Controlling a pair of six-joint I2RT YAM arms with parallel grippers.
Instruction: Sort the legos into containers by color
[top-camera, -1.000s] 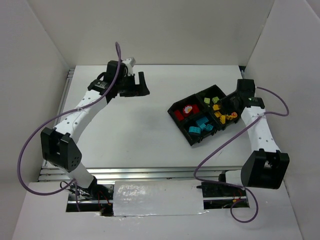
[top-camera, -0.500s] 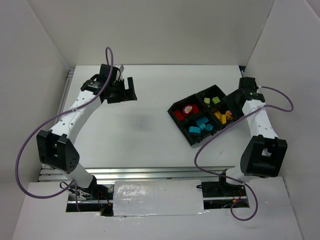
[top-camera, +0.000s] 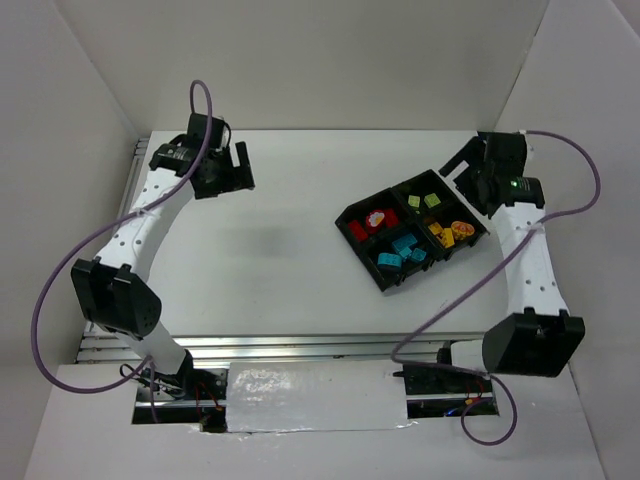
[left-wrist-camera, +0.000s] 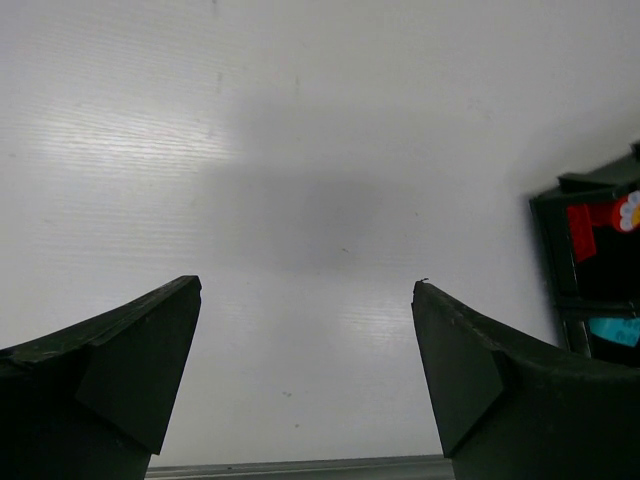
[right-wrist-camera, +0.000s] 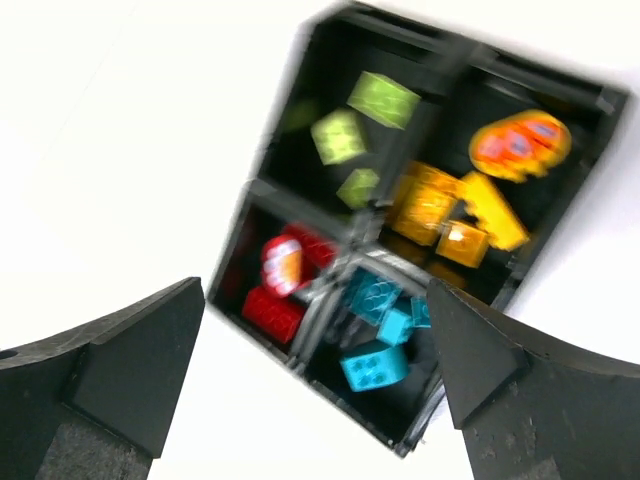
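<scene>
Black four-compartment plastic tray (top-camera: 360, 253) of colour-sorted studded bricks (right-wrist-camera: 372, 366) lies just near-left of the open, empty right gripper (right-wrist-camera: 315, 288). Open left gripper (left-wrist-camera: 306, 285) is well apart, far left

Glossy plastic legos (right-wrist-camera: 375, 365), matt black tray (right-wrist-camera: 330, 280)

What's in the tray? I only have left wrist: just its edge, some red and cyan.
Observer: The tray has two more bins that you can't see: green bricks in one, orange bricks in the other.
Operator: Is the right arm holding anything?
Observer: No. The right claw is open and empty, up over the tray's far-right side.
</scene>
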